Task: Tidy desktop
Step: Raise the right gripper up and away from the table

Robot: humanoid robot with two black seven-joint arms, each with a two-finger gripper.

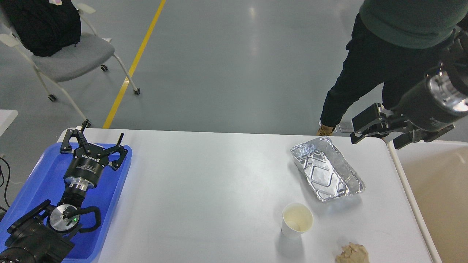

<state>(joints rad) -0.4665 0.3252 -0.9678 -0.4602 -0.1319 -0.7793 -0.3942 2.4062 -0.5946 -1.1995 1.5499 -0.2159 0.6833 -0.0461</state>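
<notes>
a lab: grey floor [226, 65], yellow line [135, 64].

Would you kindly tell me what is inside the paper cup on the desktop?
The paper cup stands upright and looks empty: its pale inner wall and part of its bottom show. The near wall hides the rest of the bottom.

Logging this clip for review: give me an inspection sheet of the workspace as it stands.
Surface: white desktop, mostly bare.
Job's things: foil tray far right, looks empty; paper cup upright in front of it; crumpled brown paper at the near edge.
Clutter: blue tray at the desktop's left end, nothing seen in it.
Grippers: left gripper open above the blue tray, holding nothing; right gripper over the far right corner, fingers not clear.
Cables: black cable at the left edge, off the desktop.
Surroundings: beige bin right; person standing behind; chair with a black bag; yellow floor line.
</notes>
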